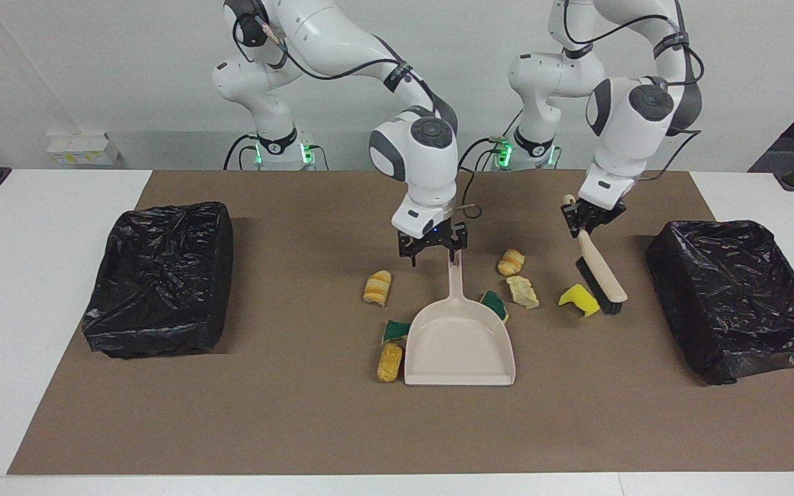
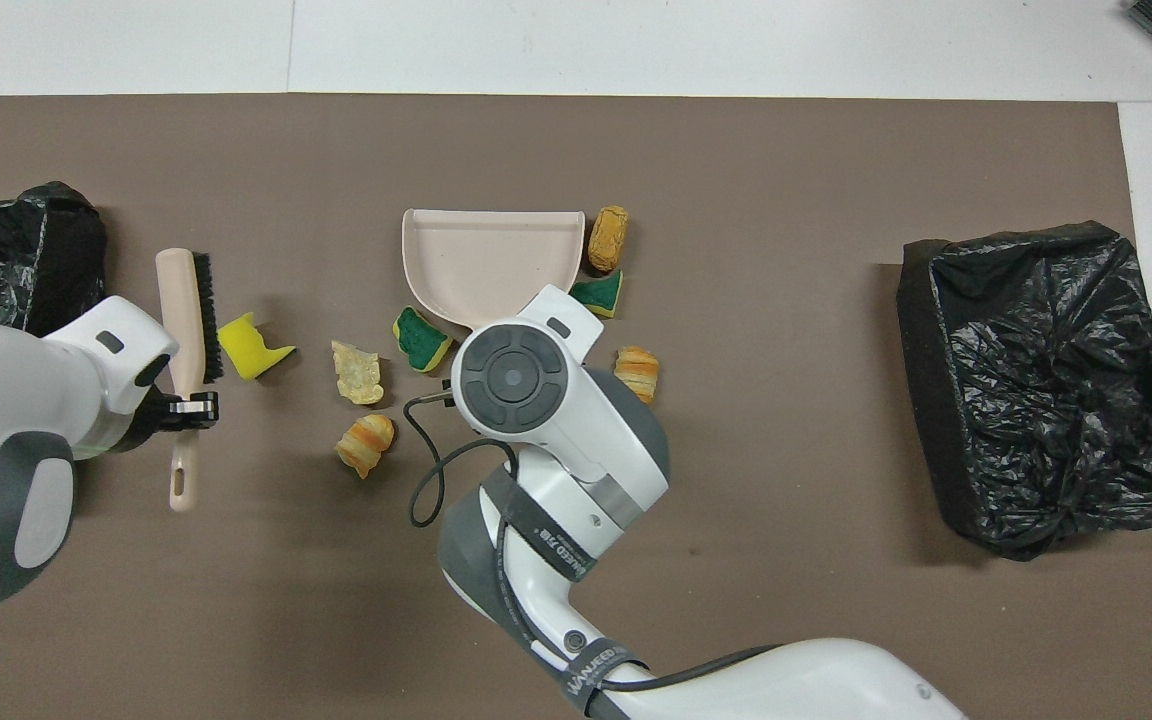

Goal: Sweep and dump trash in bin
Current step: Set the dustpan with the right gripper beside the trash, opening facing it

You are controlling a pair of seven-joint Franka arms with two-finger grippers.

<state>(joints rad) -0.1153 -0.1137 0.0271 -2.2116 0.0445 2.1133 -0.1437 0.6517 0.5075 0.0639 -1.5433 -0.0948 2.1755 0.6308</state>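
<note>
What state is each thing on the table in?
left gripper, jaws shut on the brush handle.
brush, held tilted, bristles beside the yellow sponge bit.
right gripper, jaws open at the dustpan handle's end.
dustpan, flat on the mat, empty.
trash, seven scraps loose on the mat.
</note>
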